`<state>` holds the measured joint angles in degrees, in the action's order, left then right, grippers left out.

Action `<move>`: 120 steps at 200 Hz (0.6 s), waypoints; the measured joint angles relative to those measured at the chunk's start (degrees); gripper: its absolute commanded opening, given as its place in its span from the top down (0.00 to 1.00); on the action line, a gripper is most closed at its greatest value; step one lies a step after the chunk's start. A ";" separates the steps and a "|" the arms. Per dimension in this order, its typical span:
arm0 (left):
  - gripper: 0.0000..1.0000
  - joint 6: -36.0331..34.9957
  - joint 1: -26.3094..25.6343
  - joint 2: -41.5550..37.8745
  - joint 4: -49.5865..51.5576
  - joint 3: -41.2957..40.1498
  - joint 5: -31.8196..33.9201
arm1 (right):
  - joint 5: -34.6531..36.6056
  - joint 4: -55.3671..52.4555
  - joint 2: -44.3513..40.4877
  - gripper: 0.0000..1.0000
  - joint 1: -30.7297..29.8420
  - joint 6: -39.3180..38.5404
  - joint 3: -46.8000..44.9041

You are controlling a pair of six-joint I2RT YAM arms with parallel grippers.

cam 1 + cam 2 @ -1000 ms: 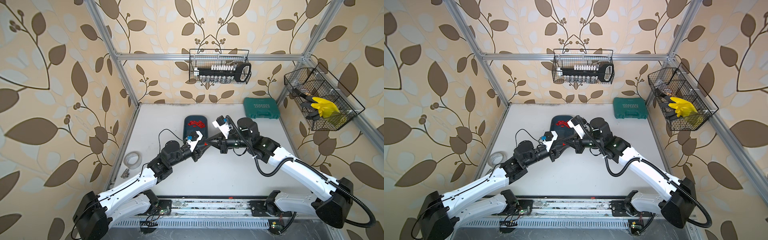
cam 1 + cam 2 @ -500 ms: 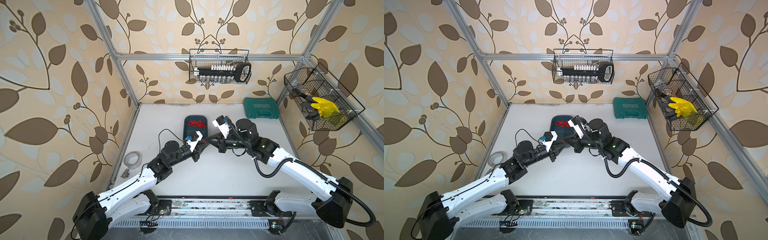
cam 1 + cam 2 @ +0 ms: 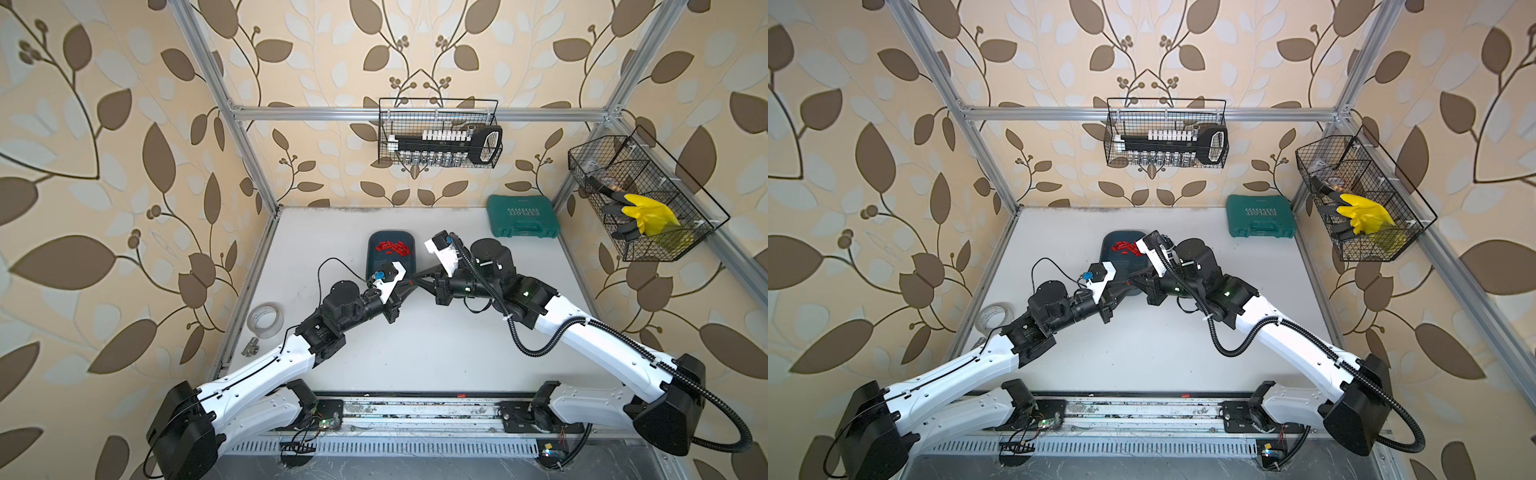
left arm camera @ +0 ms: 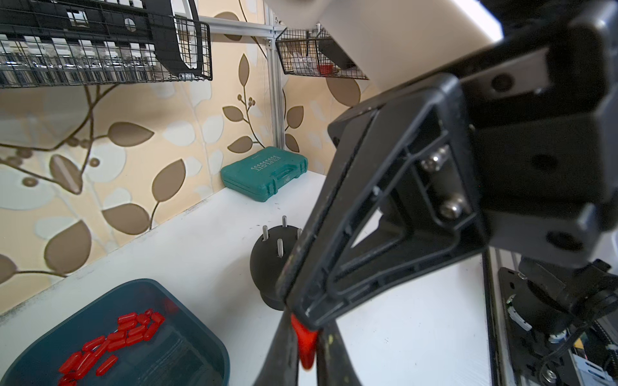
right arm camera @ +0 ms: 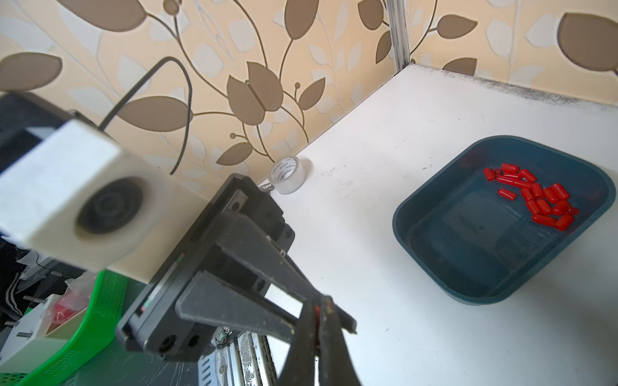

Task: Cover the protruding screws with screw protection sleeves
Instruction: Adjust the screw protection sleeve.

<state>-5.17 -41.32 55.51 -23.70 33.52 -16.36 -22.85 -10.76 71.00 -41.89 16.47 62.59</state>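
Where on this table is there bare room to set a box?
Widest bare patch: the table's front middle, bordered by the left arm, right arm and front rail. Also free: the back strip between the tray and the green case. Crowded: the centre, where left fingers and right fingers meet by the tray and protruding screws.

Bright even light, soft shadows, fisheye bending at top-view edges, close parts blurred in wrist views

Left arm (image 3: pixel 266 365), right arm (image 3: pixel 602 336): white shells, black joints, black shoulders nearest base rail (image 3: pixel 415 409).
Right: black ribbed hose (image 3: pixel 534 354) looping alongside.
Left: thin black cable (image 3: pixel 332 259), blue plug (image 3: pixel 378 274) on white wrist camera (image 3: pixel 392 279).
Right fingers (image 4: pixel 341 200): black, triangular, two silver screws (image 4: pixel 453 208).
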 measured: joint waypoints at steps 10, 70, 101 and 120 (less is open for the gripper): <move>0.95 0.00 0.00 0.00 0.02 0.00 0.02 | 0.02 0.00 0.00 1.00 0.00 0.00 0.00; 0.96 -0.02 0.00 0.02 0.59 0.00 0.13 | 0.22 -0.02 0.00 0.95 0.00 0.00 0.00; 0.95 -0.02 0.00 0.02 0.79 0.00 0.09 | 0.24 -0.13 0.00 0.90 0.00 0.04 0.00; 0.95 -0.04 0.00 0.04 0.81 0.00 0.09 | 0.28 -0.13 0.00 0.88 0.00 0.15 0.00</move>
<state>-5.21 -41.32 55.55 -22.90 33.52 -16.27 -22.57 -10.90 71.00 -41.89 16.62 62.59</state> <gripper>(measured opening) 0.056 0.106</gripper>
